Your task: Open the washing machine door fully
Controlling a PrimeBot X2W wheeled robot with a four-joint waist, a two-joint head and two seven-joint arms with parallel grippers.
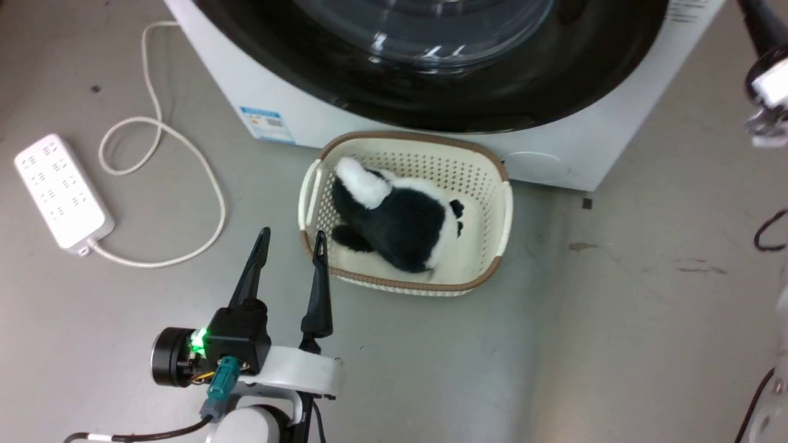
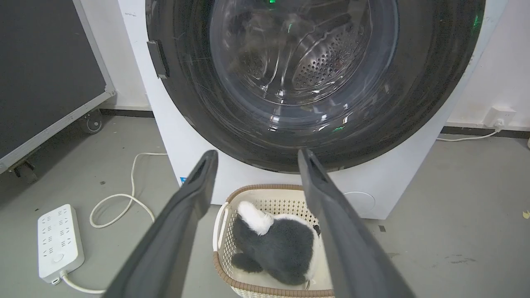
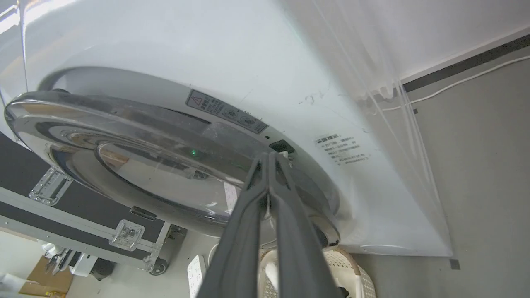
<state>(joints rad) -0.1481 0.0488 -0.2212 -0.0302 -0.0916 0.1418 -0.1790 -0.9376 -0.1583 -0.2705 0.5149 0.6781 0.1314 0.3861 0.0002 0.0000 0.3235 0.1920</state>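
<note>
The very large round glossy black washing machine door (image 2: pixel 418 82), with a bulging clear glass bowl at its centre, stands ajar at the front of the white front-loading washing machine (image 1: pixel 258 80). A perforated steel drum shows through the glass. The right claw (image 3: pixel 269 155) has its two dark fingers pressed together. Their tips are at the door's rim, just beside a small dark slot (image 3: pixel 279 146); I cannot tell whether they touch it. The left claw (image 1: pixel 292 234) is spread wide and holds nothing, poised over the grey floor (image 1: pixel 554 344) by the left side of a cream perforated plastic basket with a brown rim (image 1: pixel 406 135). The basket stands on the floor just in front of the machine, below the door. A black-and-white plush toy (image 1: pixel 400 221) lies in it. A white power strip (image 1: pixel 61 191) with a looped white cable (image 1: pixel 209 178) lies on the floor to the left.
</note>
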